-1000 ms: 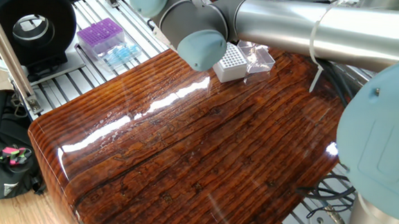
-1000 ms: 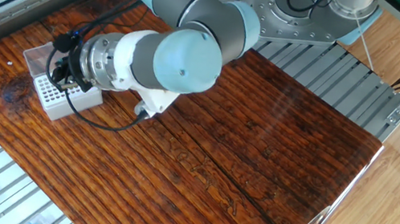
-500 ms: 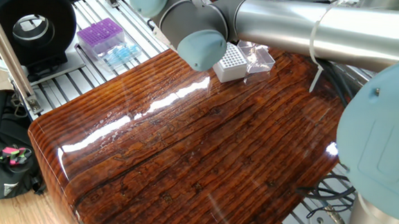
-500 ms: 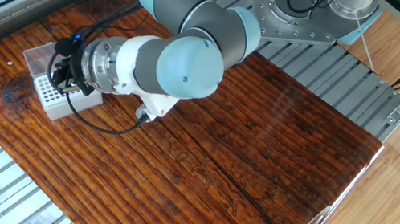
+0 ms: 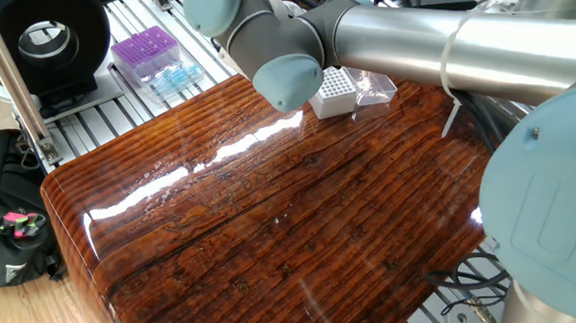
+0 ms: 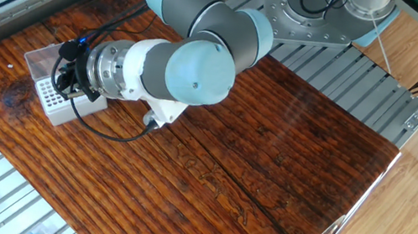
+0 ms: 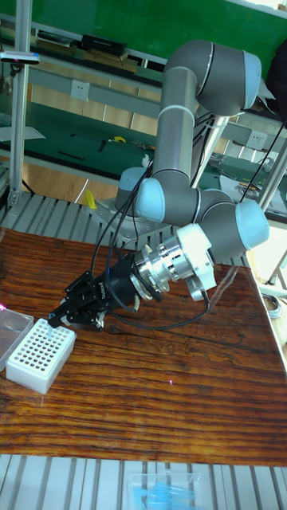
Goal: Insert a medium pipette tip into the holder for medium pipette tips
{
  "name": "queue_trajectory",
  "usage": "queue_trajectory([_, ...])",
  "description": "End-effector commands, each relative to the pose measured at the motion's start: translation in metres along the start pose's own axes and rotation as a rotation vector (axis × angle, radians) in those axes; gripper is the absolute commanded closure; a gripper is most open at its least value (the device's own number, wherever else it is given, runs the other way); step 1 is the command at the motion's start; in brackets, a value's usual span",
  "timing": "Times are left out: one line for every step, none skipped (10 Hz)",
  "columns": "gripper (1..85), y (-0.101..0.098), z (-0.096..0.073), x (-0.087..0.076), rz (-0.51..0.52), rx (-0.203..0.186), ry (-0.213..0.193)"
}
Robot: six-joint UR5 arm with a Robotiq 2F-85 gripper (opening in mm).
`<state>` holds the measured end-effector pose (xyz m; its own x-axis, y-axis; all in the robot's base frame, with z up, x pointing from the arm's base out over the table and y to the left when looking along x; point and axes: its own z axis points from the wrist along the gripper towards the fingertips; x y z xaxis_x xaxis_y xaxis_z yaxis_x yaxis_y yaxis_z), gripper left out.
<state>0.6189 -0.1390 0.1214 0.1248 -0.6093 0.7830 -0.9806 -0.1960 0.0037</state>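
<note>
Jaws: drawn close together at their tips, seen best in the tall fixed view, where the gripper (image 7: 57, 319) points down and left at the far right corner of the white holder (image 7: 38, 356). A pale blue, see-through pipette tip sits pinched between them, its lower end reaching into a hole near the holder's far corner.

Left of scene, tall view: the clear lid (image 7: 11, 327) lies flat on the wooden table (image 7: 159, 398), joined to the holder's far left side. The holder's grid of holes looks otherwise empty where it shows, though the holes are too small to be sure.

Middle: the gripper's black fingers hang just above the holder's top edge, close to touching; contact is not clear. In the other fixed view the gripper (image 6: 62, 80) covers part of the holder (image 6: 56, 104).

Right: the arm's wrist and grey-blue joints stretch back toward the base.

In the one fixed view the holder (image 5: 334, 89) shows behind the arm, and a purple box (image 5: 142, 50) with a heap of light-blue tips (image 5: 176, 76) lies off the table at far left.

Progress, by judgement: approach made, gripper over the holes; insertion under way, release and retreat left.
</note>
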Motion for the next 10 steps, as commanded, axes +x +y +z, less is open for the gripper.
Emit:
queue_trajectory([84.7,0.003,0.005,0.000,0.000,-0.009,0.001])
queue_trajectory([84.7,0.004,0.007,-0.002,0.004,-0.010,-0.003])
queue_trajectory([84.7,0.003,0.008,-0.004,0.006,-0.010,-0.010])
queue_trajectory([84.7,0.003,0.008,-0.005,0.007,-0.011,-0.007])
queue_trajectory([84.7,0.004,0.009,-0.007,0.011,-0.016,-0.013])
queue_trajectory([84.7,0.005,0.009,-0.009,0.015,-0.022,-0.020])
queue_trajectory([84.7,0.006,0.009,-0.011,0.018,-0.024,-0.024])
queue_trajectory([84.7,0.006,0.009,-0.011,0.023,-0.026,-0.022])
queue_trajectory([84.7,0.007,0.009,-0.012,0.026,-0.029,-0.027])
queue_trajectory([84.7,0.006,0.009,-0.012,0.028,-0.026,-0.027])
